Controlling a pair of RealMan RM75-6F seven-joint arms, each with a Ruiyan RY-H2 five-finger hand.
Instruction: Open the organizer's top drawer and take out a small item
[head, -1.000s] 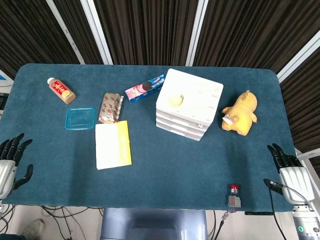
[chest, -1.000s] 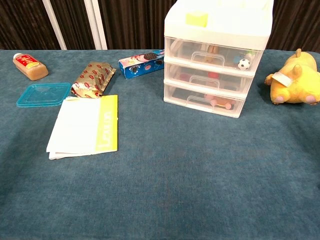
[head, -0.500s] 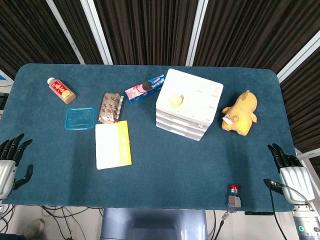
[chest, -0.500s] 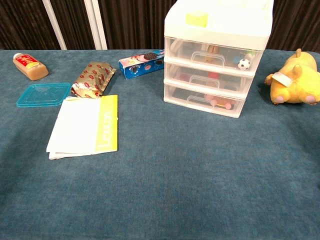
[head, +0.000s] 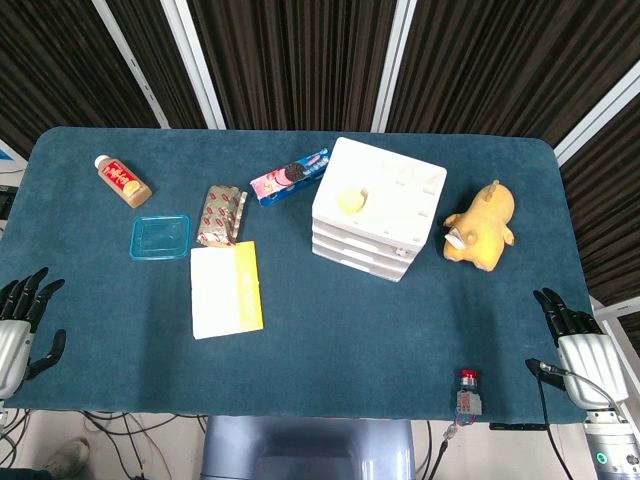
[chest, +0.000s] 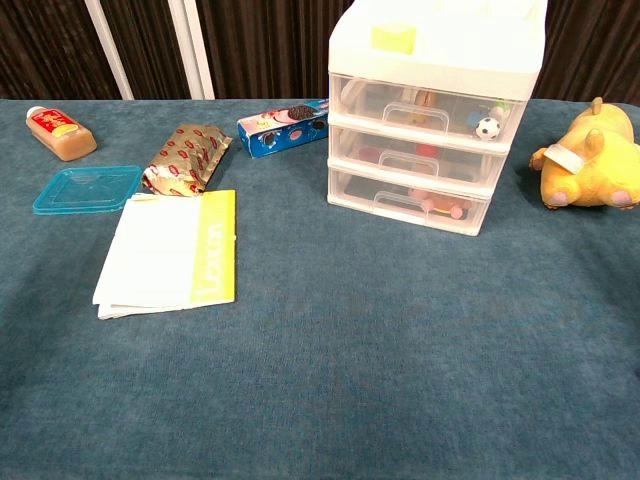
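Note:
A white three-drawer organizer (head: 378, 208) (chest: 435, 110) stands right of the table's middle, all drawers pushed in. Its clear top drawer (chest: 428, 108) holds small items, among them a tiny soccer ball (chest: 487, 128). A yellow block (chest: 394, 38) lies on the organizer's lid. My left hand (head: 18, 330) hovers above the table's front left edge, fingers spread and empty. At the front right edge my right hand (head: 578, 345) hovers above the table, fingers close together, holding nothing. Both hands are far from the organizer and outside the chest view.
Left of the organizer lie a cookie pack (head: 289, 176), a brown snack wrapper (head: 221, 214), a white and yellow booklet (head: 226, 289), a blue lid (head: 160, 236) and a small bottle (head: 122, 181). A yellow plush toy (head: 480, 226) sits to its right. A red-topped button (head: 468, 392) stands at the front edge.

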